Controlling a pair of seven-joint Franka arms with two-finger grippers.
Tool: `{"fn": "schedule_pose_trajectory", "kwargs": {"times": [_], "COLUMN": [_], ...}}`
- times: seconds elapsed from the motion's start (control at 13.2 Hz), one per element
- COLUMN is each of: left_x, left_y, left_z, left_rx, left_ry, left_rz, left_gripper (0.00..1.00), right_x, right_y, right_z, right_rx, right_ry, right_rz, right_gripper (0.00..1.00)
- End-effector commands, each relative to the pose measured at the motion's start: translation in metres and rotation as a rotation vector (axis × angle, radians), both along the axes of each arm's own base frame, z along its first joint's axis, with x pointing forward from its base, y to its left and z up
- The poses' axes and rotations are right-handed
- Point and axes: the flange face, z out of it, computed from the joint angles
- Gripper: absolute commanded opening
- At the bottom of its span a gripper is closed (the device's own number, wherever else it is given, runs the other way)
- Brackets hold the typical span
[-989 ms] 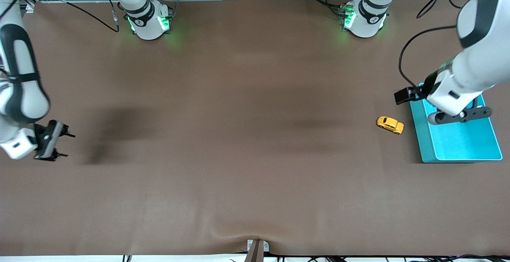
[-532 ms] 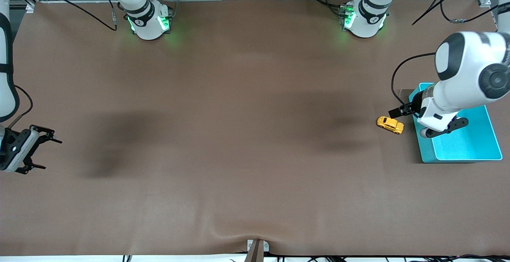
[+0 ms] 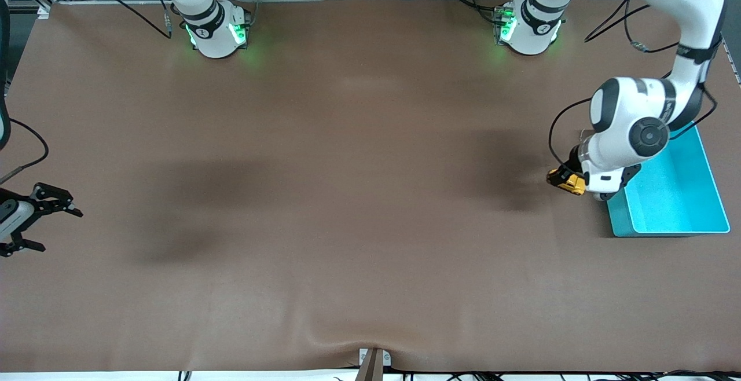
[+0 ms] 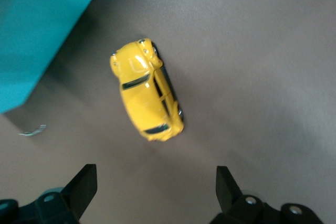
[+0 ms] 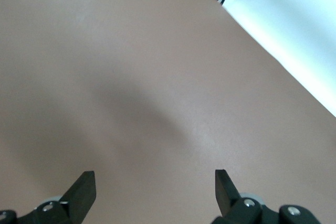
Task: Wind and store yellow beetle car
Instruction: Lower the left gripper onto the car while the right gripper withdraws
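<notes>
brown surface (image 3: 347, 196) | yellow beetle car (image 4: 146, 96): light, rigid, slick, grip its flanks | left gripper (image 4: 155, 195) over it, jaws apart | right gripper (image 3: 26, 219) draws back, jaws apart

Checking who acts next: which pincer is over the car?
The left pincer, open over the yellow beetle car; the right pincer is drawing away at the table's other end.

Yellow beetle car (image 4: 146, 94), turquoise bin (image 3: 671, 207)
</notes>
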Motion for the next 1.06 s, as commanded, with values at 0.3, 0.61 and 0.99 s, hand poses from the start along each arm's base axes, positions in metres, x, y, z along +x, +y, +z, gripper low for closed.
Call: {"fn": "schedule_pose_trajectory", "kwargs": {"times": [0.3,0.61,0.99], "left_x": [0.009,0.008,0.006], "left_y": [0.058,0.052,0.052], "left_z": [-0.026,-0.038,-0.051], "left_rx": [0.002,0.004,0.01], "left_ry": [-0.077,-0.063,-0.05], "left_rz": [0.155,0.187,0.257], "left_gripper": [1.0,1.0,1.0], "right_x": [-0.028,-0.054,-0.078], "right_y": [0.032,0.042,0.049], "right_z": [0.085,0.114,0.128], "right_rx": [0.068,0.048,0.037], "right_ry": [0.013,0.098,0.208], "right_rz": [-0.498,-0.639,-0.74], "right_gripper": [1.0,1.0,1.0]}}
